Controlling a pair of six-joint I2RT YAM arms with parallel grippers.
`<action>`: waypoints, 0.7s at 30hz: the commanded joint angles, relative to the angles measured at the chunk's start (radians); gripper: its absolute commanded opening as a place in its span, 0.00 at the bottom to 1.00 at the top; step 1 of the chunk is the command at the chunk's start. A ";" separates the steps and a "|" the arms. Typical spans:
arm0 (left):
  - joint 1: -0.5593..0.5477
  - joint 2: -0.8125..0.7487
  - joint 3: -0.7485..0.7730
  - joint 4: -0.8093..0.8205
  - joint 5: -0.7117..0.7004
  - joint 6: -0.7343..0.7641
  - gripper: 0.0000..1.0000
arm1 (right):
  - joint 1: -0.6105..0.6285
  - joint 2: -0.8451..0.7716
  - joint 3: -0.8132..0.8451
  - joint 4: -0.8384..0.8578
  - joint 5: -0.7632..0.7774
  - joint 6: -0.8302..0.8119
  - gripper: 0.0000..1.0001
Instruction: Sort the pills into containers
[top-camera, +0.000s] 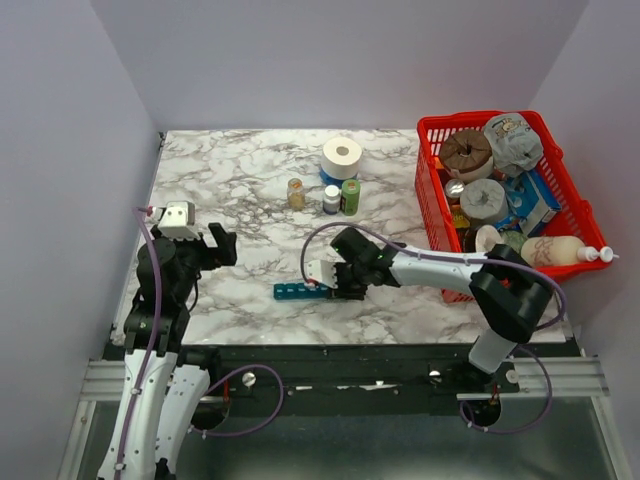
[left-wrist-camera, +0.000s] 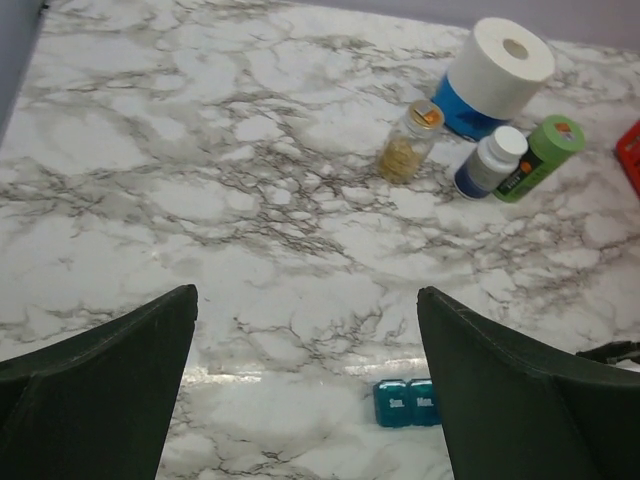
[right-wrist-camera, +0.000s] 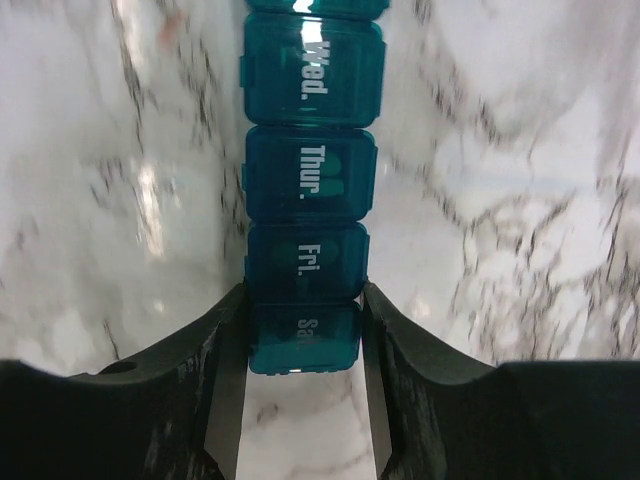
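Observation:
The teal-blue pill organizer (top-camera: 300, 291) lies flat on the marble table near the front edge, with its lids down. In the right wrist view it (right-wrist-camera: 308, 180) runs straight away from the camera, with Wed., Thur., Fri. and Sat. lids showing. My right gripper (top-camera: 345, 288) (right-wrist-camera: 304, 300) is shut on its Sat. end, one finger against each long side. My left gripper (top-camera: 222, 245) (left-wrist-camera: 305, 300) is open and empty, held above the table to the left. The organizer's Sun. and Mon. end (left-wrist-camera: 405, 402) shows below it. No loose pills are in view.
An amber bottle (top-camera: 296, 193), a white bottle (top-camera: 331, 199) and a green bottle (top-camera: 350, 196) stand mid-table before a toilet roll (top-camera: 342, 157). They also show in the left wrist view (left-wrist-camera: 408, 145). A red mesh basket (top-camera: 430, 190) full of items stands at the right.

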 joint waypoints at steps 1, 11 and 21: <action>-0.003 0.039 -0.026 0.088 0.252 -0.001 0.99 | -0.103 -0.088 -0.143 -0.027 0.016 -0.157 0.44; -0.027 0.119 -0.073 0.193 0.487 0.001 0.99 | -0.243 -0.135 -0.185 -0.065 -0.008 -0.274 0.65; -0.262 0.217 -0.093 0.191 0.319 0.212 0.95 | -0.244 -0.128 -0.004 -0.212 -0.281 -0.277 0.82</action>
